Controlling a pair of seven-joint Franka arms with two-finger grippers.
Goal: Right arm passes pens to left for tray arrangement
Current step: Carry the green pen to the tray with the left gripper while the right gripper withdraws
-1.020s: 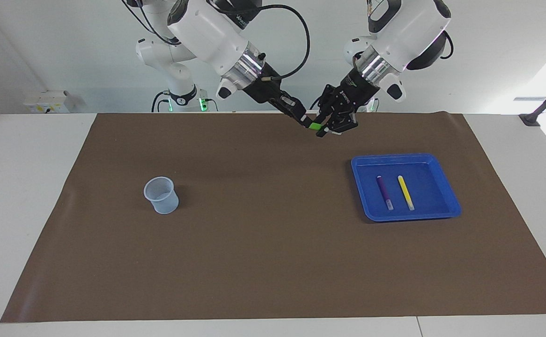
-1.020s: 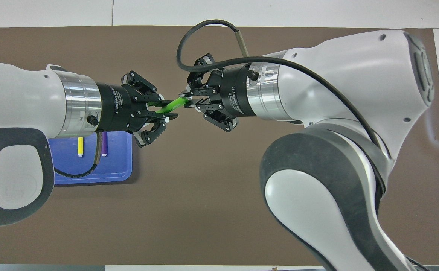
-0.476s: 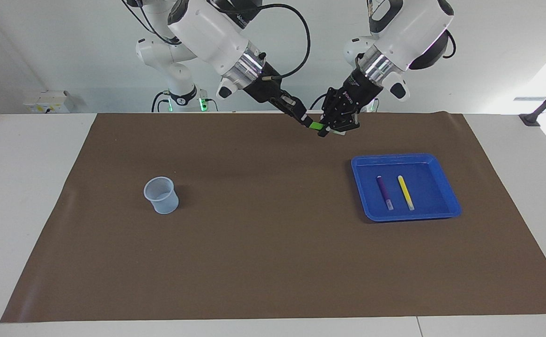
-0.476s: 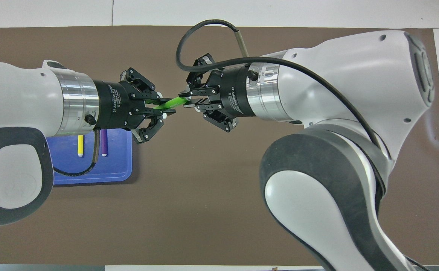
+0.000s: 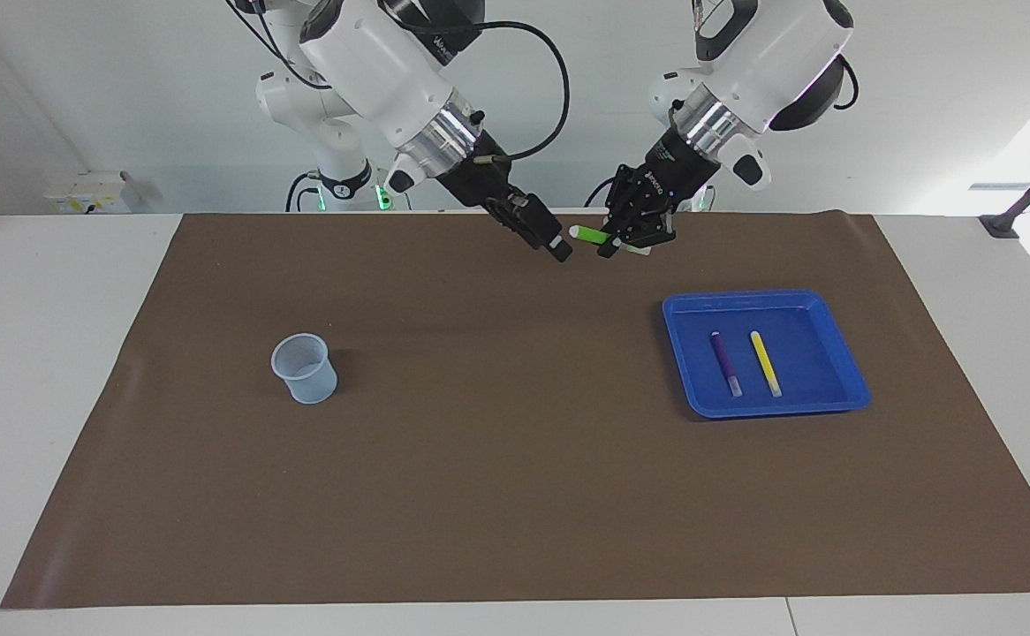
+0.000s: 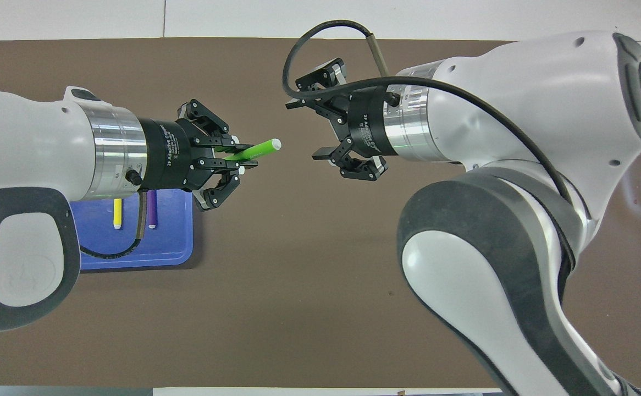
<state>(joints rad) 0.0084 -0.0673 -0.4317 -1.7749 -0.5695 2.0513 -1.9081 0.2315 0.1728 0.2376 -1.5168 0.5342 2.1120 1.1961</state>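
My left gripper (image 5: 628, 242) (image 6: 242, 157) is shut on one end of the green pen (image 5: 587, 234) (image 6: 258, 149), held level in the air over the brown mat. The pen's whitish tip points at my right gripper (image 5: 559, 250) (image 6: 304, 131), which hangs open a short gap from that tip and touches nothing. The blue tray (image 5: 762, 298) (image 6: 172, 256) lies toward the left arm's end of the table. In it, side by side, lie the purple pen (image 5: 724, 360) (image 6: 152, 212) and the yellow pen (image 5: 765, 362) (image 6: 117, 213).
A small translucent cup (image 5: 305, 368) stands upright on the brown mat (image 5: 515, 459) toward the right arm's end. In the overhead view the right arm hides it. White tabletop borders the mat on three sides.
My right gripper has opened, let go of the green pen and drawn back toward its own end. The left gripper keeps the pen, whose whitish tip now shows.
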